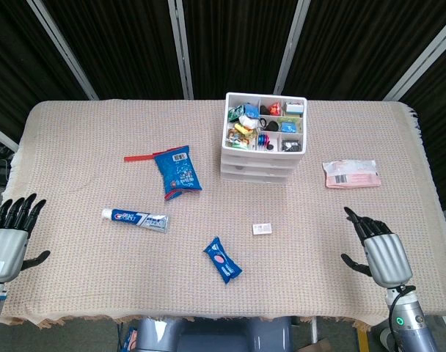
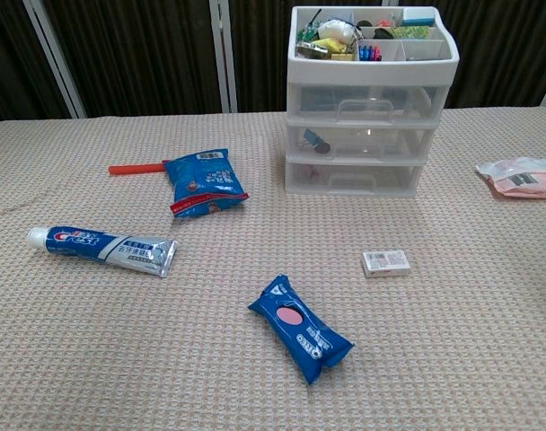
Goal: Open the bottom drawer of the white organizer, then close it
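white organizer [image 2: 370, 99]: glossy smooth plastic, its drawer fronts translucent. tablecloth [image 2: 93, 341]: matt woven cloth, beige, with a coarse waffle texture and frayed edge. toothpaste tube [image 2: 101, 248]: shiny smooth plastic. blue snack bag [image 2: 203, 182] and blue wrapper [image 2: 300, 328]: glossy crinkled foil. small box [image 2: 385, 262]: matt paper card. right hand [image 1: 381, 249]: black fingers, ribbed silver-grey back.

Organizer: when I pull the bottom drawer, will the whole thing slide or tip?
It may slide: the organizer is thin white plastic standing loose on the woven cloth, though that texture should grip somewhat. It may tip forward slightly, since the top tray is packed while the bottom drawer looks nearly empty. Bracing it seems wise.
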Robot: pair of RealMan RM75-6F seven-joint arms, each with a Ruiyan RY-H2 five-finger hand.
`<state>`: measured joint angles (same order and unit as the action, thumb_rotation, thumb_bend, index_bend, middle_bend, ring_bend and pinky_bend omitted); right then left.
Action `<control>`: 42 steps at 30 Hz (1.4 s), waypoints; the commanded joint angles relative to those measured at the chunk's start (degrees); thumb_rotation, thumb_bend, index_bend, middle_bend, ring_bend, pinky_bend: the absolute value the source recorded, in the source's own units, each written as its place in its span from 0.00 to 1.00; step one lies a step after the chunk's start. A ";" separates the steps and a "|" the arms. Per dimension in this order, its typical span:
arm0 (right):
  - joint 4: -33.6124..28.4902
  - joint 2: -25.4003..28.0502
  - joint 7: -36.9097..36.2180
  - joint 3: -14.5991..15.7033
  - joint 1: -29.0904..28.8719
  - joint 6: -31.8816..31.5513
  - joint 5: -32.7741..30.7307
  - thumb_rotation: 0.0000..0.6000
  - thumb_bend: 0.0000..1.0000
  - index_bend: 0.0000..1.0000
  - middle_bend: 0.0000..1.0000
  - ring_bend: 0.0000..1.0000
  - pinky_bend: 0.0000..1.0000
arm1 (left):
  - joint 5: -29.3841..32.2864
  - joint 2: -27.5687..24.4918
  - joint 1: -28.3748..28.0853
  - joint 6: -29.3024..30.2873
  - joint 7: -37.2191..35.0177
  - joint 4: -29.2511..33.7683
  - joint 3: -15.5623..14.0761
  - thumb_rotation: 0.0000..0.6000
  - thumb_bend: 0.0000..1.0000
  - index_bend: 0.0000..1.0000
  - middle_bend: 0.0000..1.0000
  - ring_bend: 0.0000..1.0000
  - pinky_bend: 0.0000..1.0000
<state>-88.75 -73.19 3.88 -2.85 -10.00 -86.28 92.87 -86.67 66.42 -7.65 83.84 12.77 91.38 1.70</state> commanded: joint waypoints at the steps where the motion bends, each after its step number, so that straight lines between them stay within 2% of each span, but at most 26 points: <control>1: -5.09 0.35 -3.41 -2.28 -1.18 3.96 -5.73 1.00 0.17 0.10 0.61 0.62 0.64 | 0.00 0.12 0.05 0.29 -0.50 -0.13 0.17 1.00 0.10 0.03 0.00 0.00 0.00; 5: -10.69 0.09 -4.55 -5.77 -3.52 9.47 -13.68 1.00 0.29 0.10 0.73 0.74 0.71 | -0.41 0.21 0.01 0.49 -1.15 -0.35 0.16 1.00 0.11 0.03 0.00 0.00 0.00; 8: -13.82 -0.87 -4.61 -8.22 -5.34 12.88 -19.32 1.00 0.38 0.10 0.77 0.77 0.73 | -0.70 0.35 0.03 0.88 -1.57 -0.62 0.28 1.00 0.11 0.03 0.00 0.00 0.00; 10: -15.65 -2.65 -3.63 -10.25 -7.11 14.83 -23.42 1.00 0.41 0.11 0.77 0.78 0.73 | -0.95 0.49 0.10 1.35 -2.14 -0.85 0.39 1.00 0.11 0.03 0.00 0.00 0.00; 16: -17.93 -9.78 2.13 -14.75 -12.14 17.70 -36.29 1.00 0.42 0.11 0.77 0.78 0.73 | -1.82 0.98 0.25 2.53 -3.22 -1.99 0.58 1.00 0.11 0.03 0.00 0.00 0.00; 22: -19.30 -16.24 0.85 -20.73 -16.18 20.37 -53.70 1.00 0.42 0.13 0.78 0.78 0.73 | -1.66 0.99 0.24 2.42 -3.83 -2.15 0.65 1.00 0.11 0.03 0.00 0.00 0.00; 26: -18.68 -19.06 -0.53 -23.86 -18.26 21.32 -62.23 1.00 0.42 0.15 0.78 0.78 0.73 | -1.77 1.02 0.18 2.43 -3.77 -2.28 0.69 1.00 0.11 0.03 0.00 0.00 0.00; 33: -14.73 -24.69 -1.43 -28.35 -23.02 20.92 -71.21 1.00 0.43 0.16 0.78 0.78 0.73 | -1.85 1.02 0.09 2.35 -4.22 -2.35 0.72 1.00 0.11 0.03 0.00 0.00 0.00; 42: -8.36 -31.10 -1.62 -30.75 -28.15 20.02 -73.62 1.00 0.43 0.16 0.78 0.78 0.73 | -1.92 1.13 0.11 2.78 -4.75 -2.87 0.97 1.00 0.11 0.03 0.00 0.00 0.00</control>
<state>-98.40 -103.06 2.24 -33.09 -37.24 -65.96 19.75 -88.60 67.56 -7.54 86.63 8.03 88.51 2.66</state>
